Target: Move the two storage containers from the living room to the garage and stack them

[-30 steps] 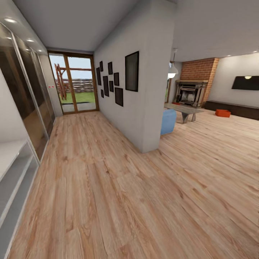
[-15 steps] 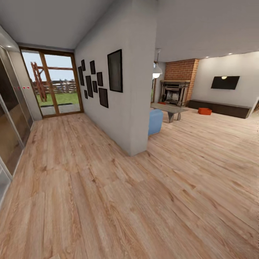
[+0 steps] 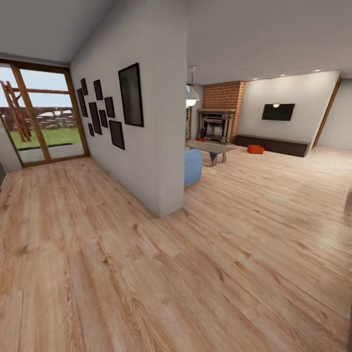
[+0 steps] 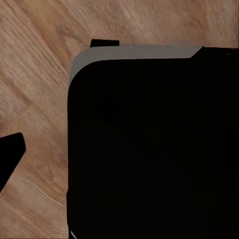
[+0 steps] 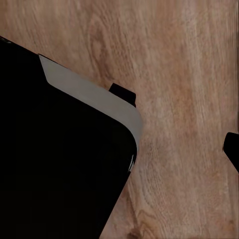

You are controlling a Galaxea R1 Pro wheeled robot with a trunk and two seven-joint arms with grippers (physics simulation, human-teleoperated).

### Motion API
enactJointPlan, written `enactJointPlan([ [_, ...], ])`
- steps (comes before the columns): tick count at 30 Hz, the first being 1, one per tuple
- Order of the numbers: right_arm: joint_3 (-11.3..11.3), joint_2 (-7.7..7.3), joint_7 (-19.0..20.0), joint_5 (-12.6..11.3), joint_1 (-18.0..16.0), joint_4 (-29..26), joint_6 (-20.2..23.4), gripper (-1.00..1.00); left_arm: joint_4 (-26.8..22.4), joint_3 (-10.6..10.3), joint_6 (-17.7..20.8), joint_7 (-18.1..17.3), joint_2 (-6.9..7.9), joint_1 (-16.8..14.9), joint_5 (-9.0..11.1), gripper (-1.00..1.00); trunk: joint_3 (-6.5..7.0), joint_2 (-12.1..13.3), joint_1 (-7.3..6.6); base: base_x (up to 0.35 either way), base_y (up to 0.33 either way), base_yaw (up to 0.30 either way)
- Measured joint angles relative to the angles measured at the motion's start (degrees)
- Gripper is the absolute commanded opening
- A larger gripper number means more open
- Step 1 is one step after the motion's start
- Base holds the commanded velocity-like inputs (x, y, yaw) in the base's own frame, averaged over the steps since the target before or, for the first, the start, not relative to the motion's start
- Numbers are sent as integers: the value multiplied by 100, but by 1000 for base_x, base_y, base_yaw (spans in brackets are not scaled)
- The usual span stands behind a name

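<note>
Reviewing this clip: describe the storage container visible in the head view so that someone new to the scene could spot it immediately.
Find the red brick chimney on the far wall, then the long low dark cabinet to its right. The storage container sits on the wood floor in front of that cabinet: a small red-orange box, the brightest object there.

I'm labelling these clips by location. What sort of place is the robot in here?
Most likely a house: a hallway opening into a living room. A brick chimney rises over a fireplace, a wall-mounted TV hangs above a low dark cabinet, and framed pictures line the dividing wall.
</note>
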Motion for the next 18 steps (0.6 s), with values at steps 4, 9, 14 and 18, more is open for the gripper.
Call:
enactJointPlan([
  [4, 0, 0, 0, 0, 0, 0, -1, 100, 0, 1, 0, -1, 0, 0, 3, 100, 0, 0, 0, 322, 0, -244],
  [9, 0, 0, 0, 0, -1, 0, -2, 100, 0, 1, 0, 0, 0, 0, 2, 100, 0, 0, 0, 322, 0, -243],
  [14, 0, 0, 0, 0, -2, 0, -3, 100, 0, 0, 0, 0, 0, 0, 4, 100, 0, 0, 0, 322, 0, -240],
  [18, 0, 0, 0, 0, 0, 0, -3, 100, 0, 0, 0, -1, 0, 0, 2, 100, 0, 0, 0, 322, 0, -222],
])
